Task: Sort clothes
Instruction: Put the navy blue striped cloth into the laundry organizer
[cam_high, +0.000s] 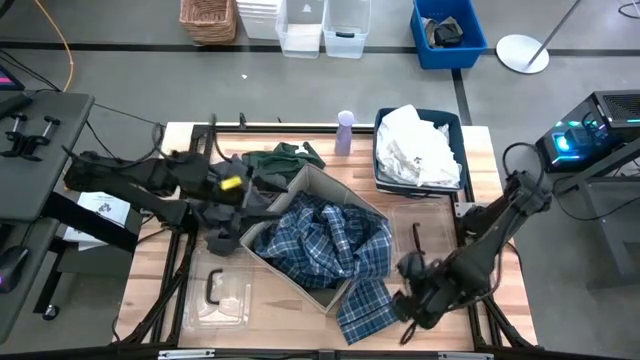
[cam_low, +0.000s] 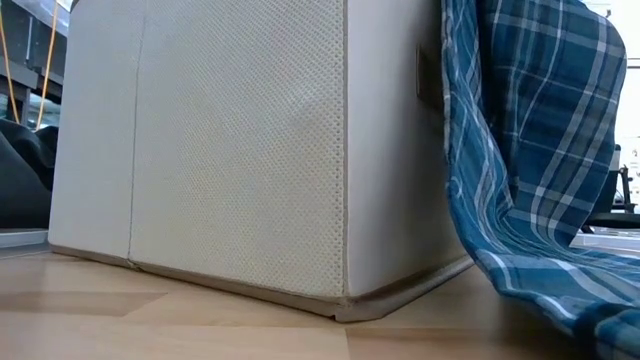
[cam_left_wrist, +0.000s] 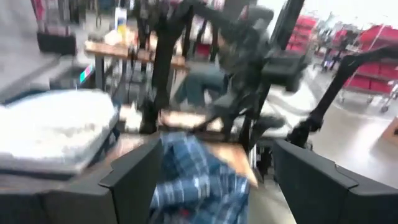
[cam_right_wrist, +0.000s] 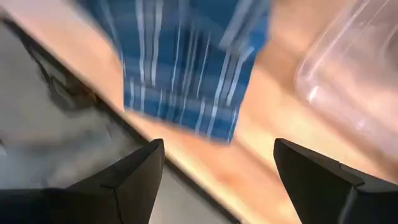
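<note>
A blue-and-white plaid shirt (cam_high: 330, 245) lies in the beige fabric box (cam_high: 315, 183). It spills over the box's near right wall, and its end (cam_right_wrist: 186, 68) rests on the table. White clothes (cam_high: 415, 150) fill the dark blue bin (cam_high: 385, 182) at the far right. A dark green garment (cam_high: 285, 158) lies behind the box and a dark grey one (cam_high: 220, 238) at its left. My left gripper (cam_left_wrist: 214, 165) is open and empty above the box's left side (cam_high: 265, 203). My right gripper (cam_right_wrist: 217, 155) is open and empty near the shirt's end, by the table's near edge (cam_high: 405, 305).
Two clear plastic lids with black handles lie on the table, one at the near left (cam_high: 225, 290) and one right of the box (cam_high: 420, 235). A purple bottle (cam_high: 345, 132) stands at the far edge. In the low view the box (cam_low: 230, 150) and the hanging shirt (cam_low: 540, 180) fill the picture.
</note>
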